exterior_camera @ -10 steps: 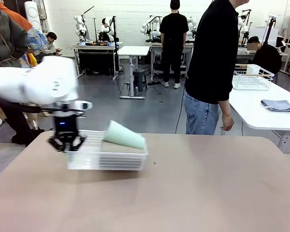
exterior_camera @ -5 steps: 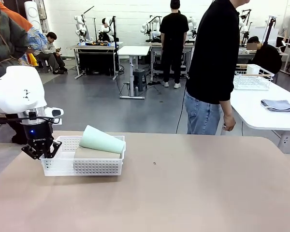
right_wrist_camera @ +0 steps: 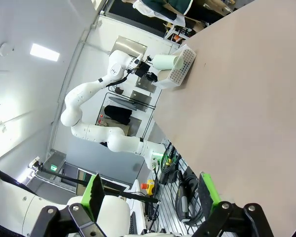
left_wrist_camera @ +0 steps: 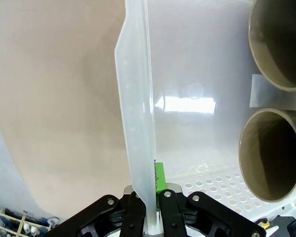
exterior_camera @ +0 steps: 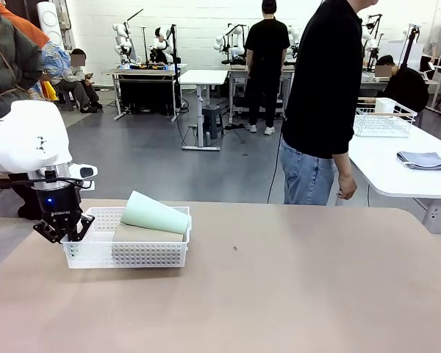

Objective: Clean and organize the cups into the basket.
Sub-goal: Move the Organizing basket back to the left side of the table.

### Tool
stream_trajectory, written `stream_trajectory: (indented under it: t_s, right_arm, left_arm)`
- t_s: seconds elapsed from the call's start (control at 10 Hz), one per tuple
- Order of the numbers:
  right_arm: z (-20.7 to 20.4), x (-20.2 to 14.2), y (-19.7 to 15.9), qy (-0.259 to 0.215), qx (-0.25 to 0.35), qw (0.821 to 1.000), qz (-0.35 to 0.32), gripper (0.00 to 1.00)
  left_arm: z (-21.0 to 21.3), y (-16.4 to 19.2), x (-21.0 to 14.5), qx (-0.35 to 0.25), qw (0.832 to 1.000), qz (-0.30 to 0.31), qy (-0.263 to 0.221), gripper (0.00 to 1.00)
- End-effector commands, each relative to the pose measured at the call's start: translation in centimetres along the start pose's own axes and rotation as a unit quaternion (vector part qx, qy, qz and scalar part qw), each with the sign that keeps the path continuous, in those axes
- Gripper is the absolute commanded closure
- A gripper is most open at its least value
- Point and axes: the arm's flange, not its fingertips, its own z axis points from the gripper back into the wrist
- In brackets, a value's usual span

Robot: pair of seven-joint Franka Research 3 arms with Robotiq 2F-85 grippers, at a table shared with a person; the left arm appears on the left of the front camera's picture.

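The white lattice basket (exterior_camera: pixel 143 254) stands on the left part of the tan table (exterior_camera: pixel 294 294). A mint green cup (exterior_camera: pixel 154 212) lies on its side across the top of a taupe cup (exterior_camera: pixel 143 234) inside. My left gripper (exterior_camera: pixel 62 234) is shut on the basket's left rim. In the left wrist view that rim (left_wrist_camera: pixel 136 98) runs straight up between my left gripper's (left_wrist_camera: pixel 148 193) closed fingers, and two taupe cups (left_wrist_camera: pixel 271 154) (left_wrist_camera: pixel 281 39) show their open mouths inside. My right gripper (right_wrist_camera: pixel 150 193) hangs open above the table, far from the basket (right_wrist_camera: pixel 180 66) and mint cup (right_wrist_camera: pixel 164 61).
A person in a black top (exterior_camera: pixel 323 103) stands at the table's far edge, one hand (exterior_camera: pixel 345 187) hanging. To the right is a white table with a wire basket (exterior_camera: pixel 382 118) and a folded grey cloth (exterior_camera: pixel 424 159).
My left gripper dragged the basket with the cups leftward across the table. Over the last half second it has stayed still.
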Motion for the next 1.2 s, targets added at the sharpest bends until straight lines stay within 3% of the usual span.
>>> stream_trajectory:
  t_s: [0.0,0.1,0.3,0.5,0.9,1.1]
  right_arm:
    - [-0.4,-0.1,0.1,-0.003,-0.005,1.0,-0.009,0.0]
    - [-0.4,-0.1,0.1,-0.003,-0.005,1.0,-0.009,0.0]
    - [-0.4,-0.1,0.1,-0.003,-0.005,1.0,-0.009,0.0]
    - [-0.4,-0.1,0.1,-0.003,-0.005,1.0,-0.009,0.0]
    - [-0.4,-0.1,0.1,-0.003,-0.005,1.0,-0.009,0.0]
    - [-0.4,-0.1,0.1,-0.003,-0.005,1.0,-0.009,0.0]
  left_arm:
    - [0.5,-0.4,0.0,0.001,1.0,0.008,0.002,0.96]
    - [0.0,0.0,0.0,0.0,1.0,0.0,0.0,0.96]
    - [0.0,3.3,0.4,0.054,0.992,-0.009,-0.113,0.96]
    - [0.3,7.3,0.2,0.073,0.982,-0.028,-0.169,0.96]
    - [0.4,14.0,0.5,0.061,0.983,0.041,-0.167,0.96]
    - [-0.3,15.5,1.4,0.06,0.986,0.04,-0.153,0.96]
